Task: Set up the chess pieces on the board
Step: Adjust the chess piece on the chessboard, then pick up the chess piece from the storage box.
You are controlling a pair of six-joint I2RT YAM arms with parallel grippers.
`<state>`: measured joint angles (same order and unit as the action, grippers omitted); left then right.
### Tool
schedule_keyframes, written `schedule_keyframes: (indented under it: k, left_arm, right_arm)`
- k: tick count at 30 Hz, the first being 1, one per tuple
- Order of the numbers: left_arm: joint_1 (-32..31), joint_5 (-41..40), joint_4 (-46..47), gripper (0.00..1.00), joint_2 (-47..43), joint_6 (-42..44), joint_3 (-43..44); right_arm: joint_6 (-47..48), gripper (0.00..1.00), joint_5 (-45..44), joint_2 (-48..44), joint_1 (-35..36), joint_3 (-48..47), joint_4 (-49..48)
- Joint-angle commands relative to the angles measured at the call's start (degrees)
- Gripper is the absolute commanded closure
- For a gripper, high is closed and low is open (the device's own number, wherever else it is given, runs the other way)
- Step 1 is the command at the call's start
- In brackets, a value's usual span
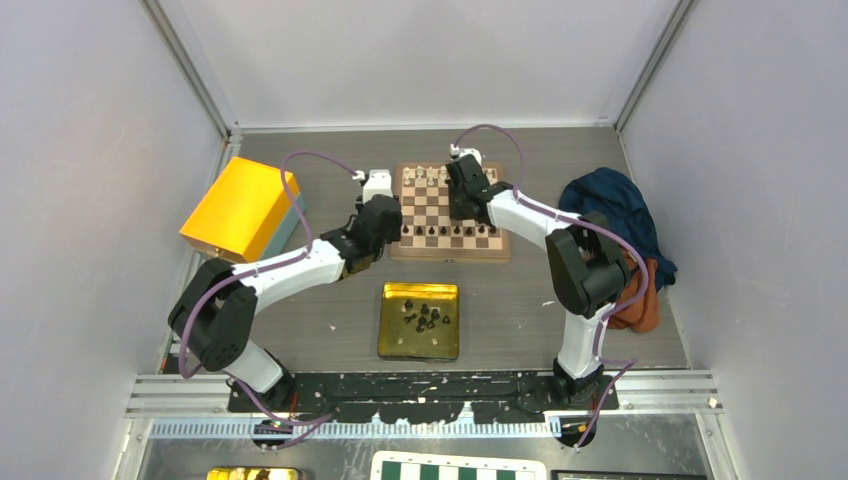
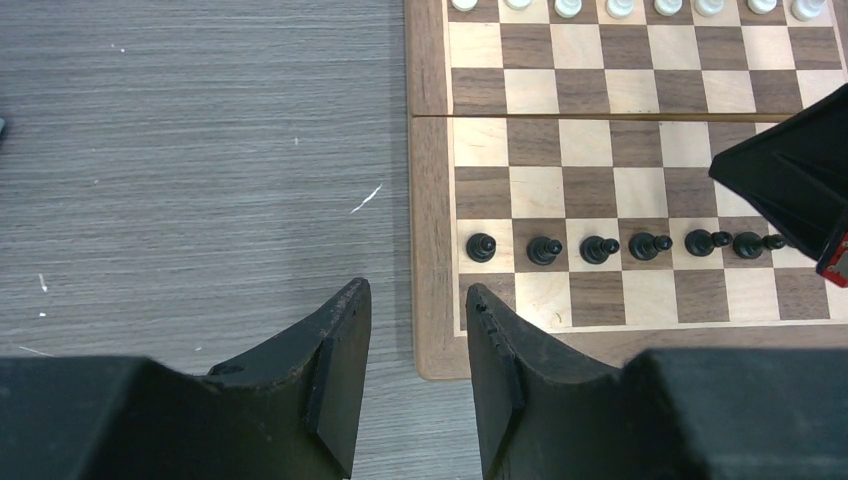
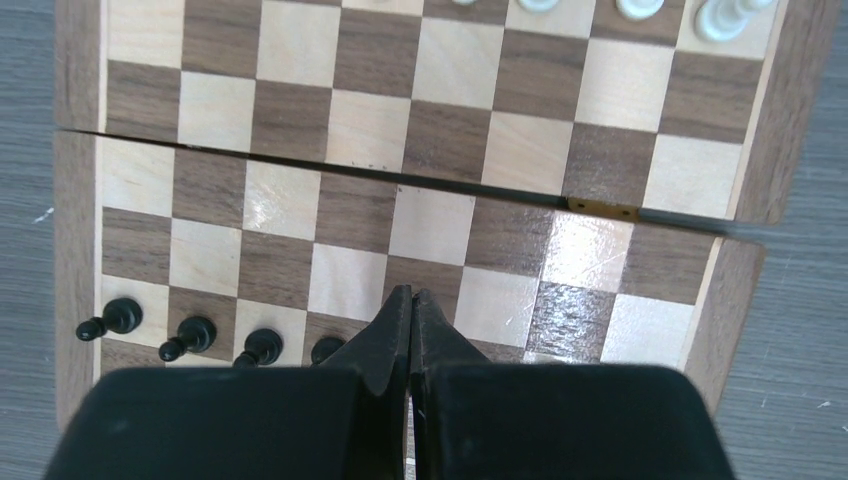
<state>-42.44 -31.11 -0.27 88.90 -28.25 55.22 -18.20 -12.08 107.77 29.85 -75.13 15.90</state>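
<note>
The wooden board [image 1: 448, 205] lies at the back centre of the table. Cream-white pieces [image 1: 435, 176] line its far edge and a row of black pawns [image 1: 445, 231] stands near its near edge. Several black pieces [image 1: 424, 317] lie in a gold tray [image 1: 395, 335]. My left gripper [image 2: 413, 320] is open and empty above the board's near left corner [image 2: 432, 300], beside the pawns [image 2: 545, 250]. My right gripper [image 3: 411, 298] is shut, with nothing visible between the fingers. It hangs over the board [image 3: 80, 150] just behind the pawn row [image 3: 190, 335].
A yellow box [image 1: 240, 208] stands at the back left. A blue cloth [image 1: 615, 215] and an orange cloth [image 1: 640, 300] lie to the right of the board. A green-and-white checkered board [image 1: 460, 468] lies below the arm bases. The right gripper [image 2: 790, 180] shows in the left wrist view.
</note>
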Motion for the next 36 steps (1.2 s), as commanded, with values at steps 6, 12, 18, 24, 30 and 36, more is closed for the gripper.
schedule_keyframes:
  k: [6,12,18,24,30,36]
  left_arm:
    - [-0.28,-1.43,0.47,0.4,-3.22,0.56,0.95]
    - [-0.36,2.61,-3.08,0.24,-7.93,-2.44,-2.66]
    - [-1.25,4.81,-7.56,0.19,-14.79,-5.38,-7.09]
    - [-2.03,4.53,-11.59,0.0,-23.35,-7.13,-11.62]
    - [-2.24,3.36,-14.29,0.0,-31.23,-9.42,-16.26]
    - [-2.25,2.24,-16.6,0.0,-36.33,-10.63,-19.24]
  right_arm:
    - [1.98,0.73,-2.58,-6.86,0.31,-2.48,0.67]
    - [2.14,0.59,-2.78,-14.27,1.99,2.5,1.0]
    - [2.32,0.55,-4.54,-22.53,7.14,7.97,4.07]
    - [0.38,0.54,-7.12,-31.52,14.62,15.16,7.54]
    - [-2.45,0.54,-10.23,-35.7,23.76,19.95,10.5]
    - [-5.9,0.54,-12.16,-35.32,30.39,23.49,10.14]
